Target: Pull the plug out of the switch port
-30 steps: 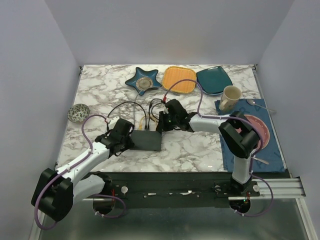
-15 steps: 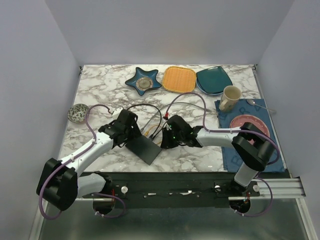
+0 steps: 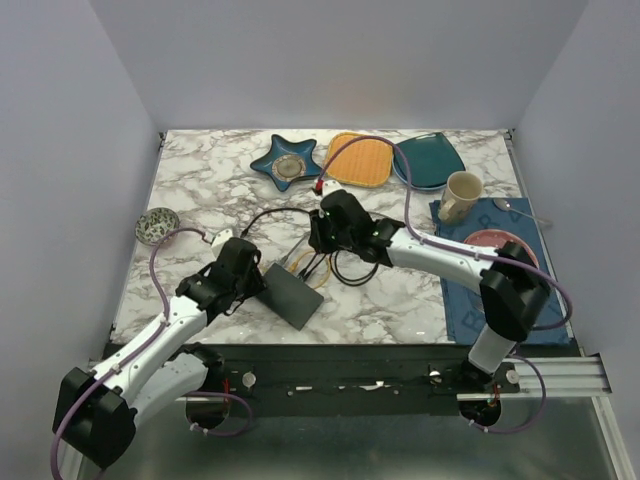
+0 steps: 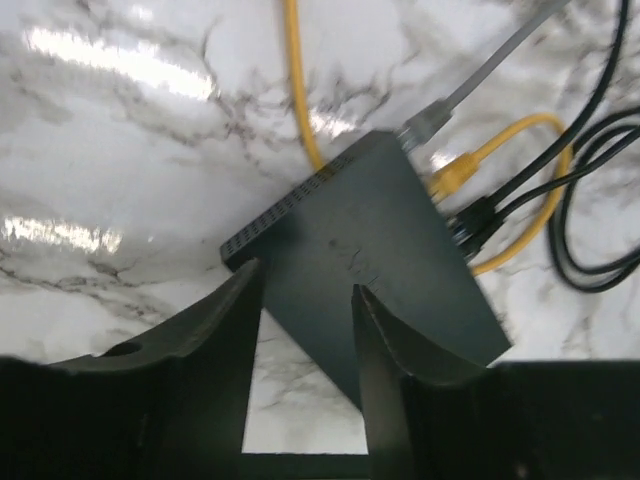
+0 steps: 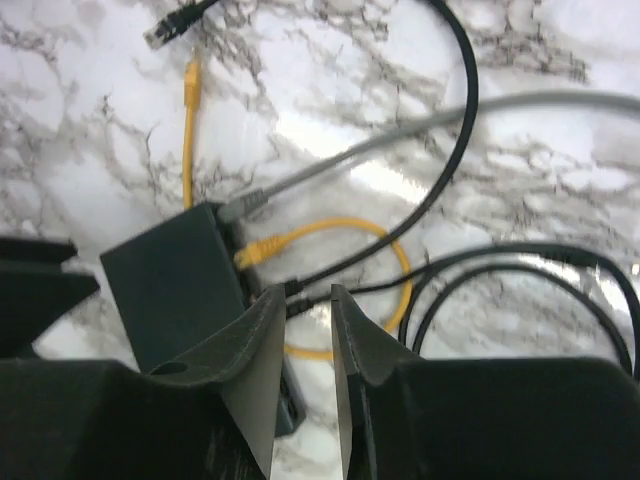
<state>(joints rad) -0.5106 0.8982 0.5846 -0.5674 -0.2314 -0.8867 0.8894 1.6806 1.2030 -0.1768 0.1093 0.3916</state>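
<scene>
Marble table [image 3: 400, 300] carries the switch [image 3: 292, 293], lying skewed just beside your left gripper [image 3: 252, 280]. Count the pull as not yet done: the yellow plug [image 5: 258, 248] and black plug [image 5: 292, 290] sit in its ports. Your left fingers [image 4: 215, 330] stand spread over the switch's near edge. Your right gripper [image 5: 309, 300] is slightly parted, pinching nothing you can see. The right wrist view shows a loose plug [image 5: 170, 25] lying free. Both wrist views show that the gray plug [image 4: 430, 122] is seated.

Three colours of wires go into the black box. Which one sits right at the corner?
The grey wire: its plug sits at the end corner of the switch. The yellow plug comes next along that edge, then the black ones.
</scene>
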